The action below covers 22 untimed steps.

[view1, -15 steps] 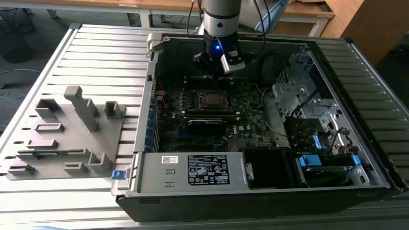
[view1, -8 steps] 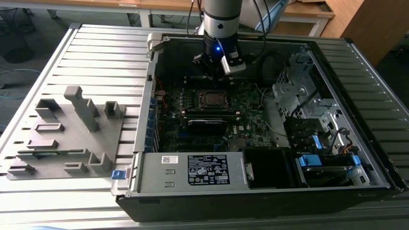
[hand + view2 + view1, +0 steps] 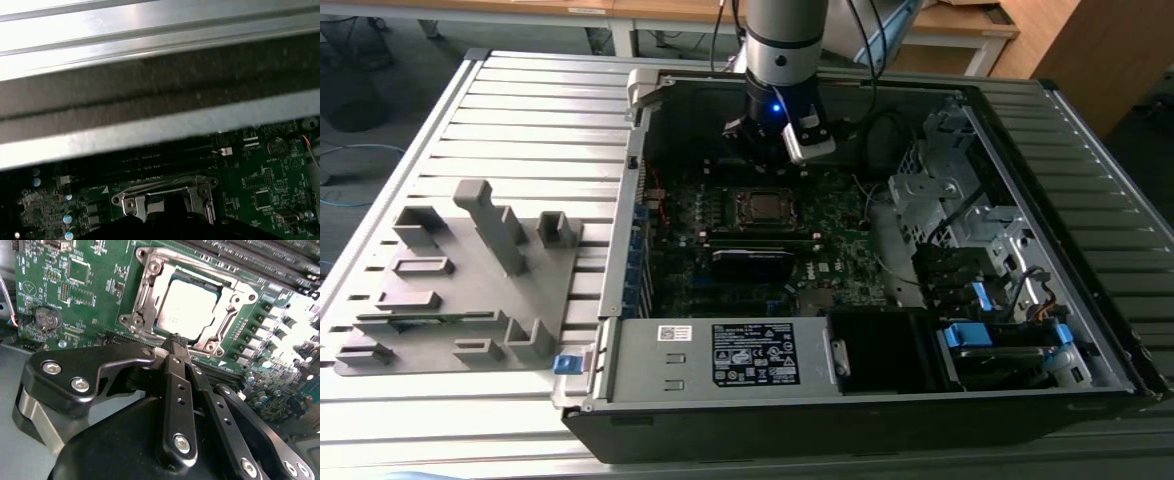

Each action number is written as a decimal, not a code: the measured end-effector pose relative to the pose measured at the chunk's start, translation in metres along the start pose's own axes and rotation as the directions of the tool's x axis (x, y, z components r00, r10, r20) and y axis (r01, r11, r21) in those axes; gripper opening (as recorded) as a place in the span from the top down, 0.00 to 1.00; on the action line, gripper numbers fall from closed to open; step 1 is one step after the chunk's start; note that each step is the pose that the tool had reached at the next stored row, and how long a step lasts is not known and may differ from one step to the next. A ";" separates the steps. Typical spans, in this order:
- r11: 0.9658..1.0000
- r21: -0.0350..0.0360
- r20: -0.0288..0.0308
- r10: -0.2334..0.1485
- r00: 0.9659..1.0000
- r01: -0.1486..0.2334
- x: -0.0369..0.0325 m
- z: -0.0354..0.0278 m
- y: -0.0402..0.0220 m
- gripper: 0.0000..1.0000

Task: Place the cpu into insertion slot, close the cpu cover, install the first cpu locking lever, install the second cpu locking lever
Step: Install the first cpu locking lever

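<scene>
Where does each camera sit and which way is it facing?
Exterior view: off the arm, high, looking down into the open computer case; arm and gripper show by the insertion slot.
Second wrist view: on the arm, looking along the gripper at the cpu framed by the cpu cover.
First wrist view: on the arm, looking across the motherboard to the case wall; gripper shows.
Shared: both wrist views show cpu cover and coin battery.
</scene>
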<state>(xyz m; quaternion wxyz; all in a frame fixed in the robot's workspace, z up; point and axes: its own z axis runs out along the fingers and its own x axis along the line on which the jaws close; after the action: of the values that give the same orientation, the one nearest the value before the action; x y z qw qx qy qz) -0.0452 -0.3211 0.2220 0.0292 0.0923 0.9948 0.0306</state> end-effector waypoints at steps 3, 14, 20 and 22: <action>1.000 0.000 0.000 0.000 1.000 0.000 -0.0008 -0.0003 -0.0040 0.89; 1.000 0.017 -0.005 -0.001 1.000 0.001 -0.0017 0.0002 -0.0087 0.89; 1.000 0.028 -0.003 -0.001 1.000 0.001 -0.0016 0.0002 -0.0087 0.89; 0.999 0.047 0.000 -0.003 1.000 0.003 -0.0016 0.0001 -0.0088 0.89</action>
<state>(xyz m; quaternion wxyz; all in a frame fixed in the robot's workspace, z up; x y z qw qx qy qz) -0.0452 -0.3300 0.2213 0.0274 0.0914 0.9954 0.0072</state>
